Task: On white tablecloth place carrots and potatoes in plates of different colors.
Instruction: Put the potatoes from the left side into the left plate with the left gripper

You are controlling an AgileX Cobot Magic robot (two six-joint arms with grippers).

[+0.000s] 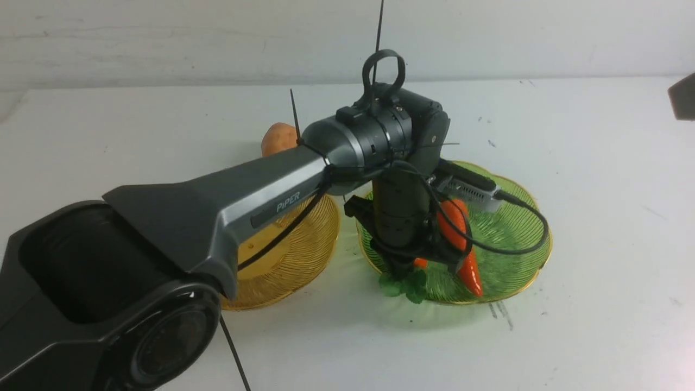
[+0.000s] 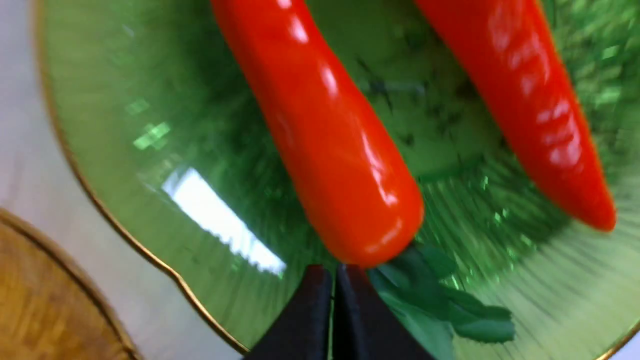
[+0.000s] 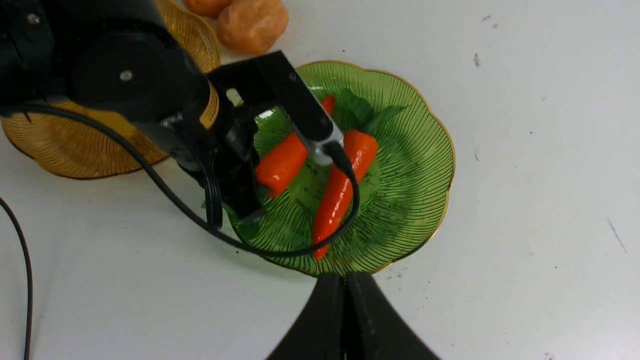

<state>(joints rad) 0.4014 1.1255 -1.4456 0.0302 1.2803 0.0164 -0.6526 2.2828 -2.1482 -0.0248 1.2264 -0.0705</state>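
Observation:
Two glossy orange carrots (image 1: 461,239) (image 2: 335,150) (image 3: 282,162) lie in the green plate (image 1: 516,244) (image 2: 150,125) (image 3: 410,150) on the white tablecloth (image 1: 597,190). My left gripper (image 1: 402,270) (image 2: 334,267) (image 3: 250,215) points down into that plate, shut. Its tips sit at the thick end of one carrot, holding it by its green leaves (image 2: 450,305). The amber plate (image 1: 304,255) (image 2: 45,300) (image 3: 75,150) stands beside the green one, partly hidden by the left arm. Two potatoes (image 3: 252,25) lie on the cloth behind it; one potato (image 1: 279,138) shows in front. My right gripper (image 3: 345,274) hangs shut, high above the green plate's edge.
The left arm (image 1: 228,212) crosses the amber plate, and its black cable (image 1: 521,239) loops over the green plate. A dark part (image 1: 683,98) juts in at the right edge of the front view. White wall runs behind the table.

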